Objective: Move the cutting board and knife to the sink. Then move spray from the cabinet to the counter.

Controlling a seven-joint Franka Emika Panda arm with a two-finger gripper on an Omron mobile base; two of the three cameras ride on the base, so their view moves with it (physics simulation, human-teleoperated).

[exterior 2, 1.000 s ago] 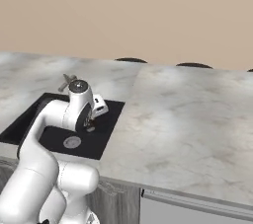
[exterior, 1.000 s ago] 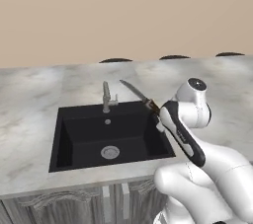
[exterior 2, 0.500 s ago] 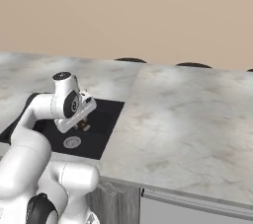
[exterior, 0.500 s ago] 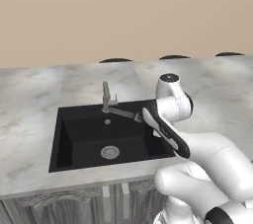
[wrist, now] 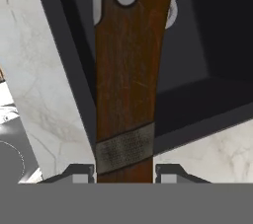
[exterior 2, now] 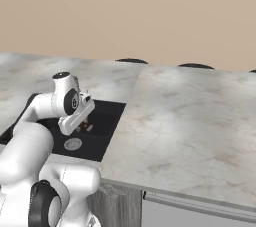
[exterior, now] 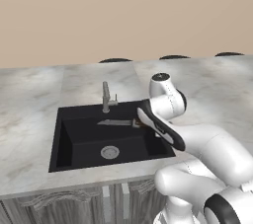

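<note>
Currently the gripper [wrist: 124,171] was closed on the knife [exterior: 120,123] at the blade end of its brown handle, the two fingers [wrist: 79,172] pressed against either side of the grip just below the grey band, as seen in the hand view.

Left to right across the left base view: the sink [exterior: 64,141] took the left and middle of the counter [exterior: 29,104]; the faucet [exterior: 105,96] stood at the basin's back edge; the silver blade pointed left, roughly level, over the basin interior and a little above the drain [exterior: 109,152]; the handle ran right into the hand near the basin's right rim. The knife was therefore over the sink but not resting in it.

Risks, as judged:
- Grip sat at the blade end of the handle, and the long blade acted as a lever. A jerk could pivot the knife in the fingers or let it slip out early.
- Release from this height could make the knife bounce or land on its edge against the basin wall.
- Blade tip was near the faucet; a swing toward the back edge could strike it.
- The cutting board could not be made out in the basin, so its position was unknown.
</note>
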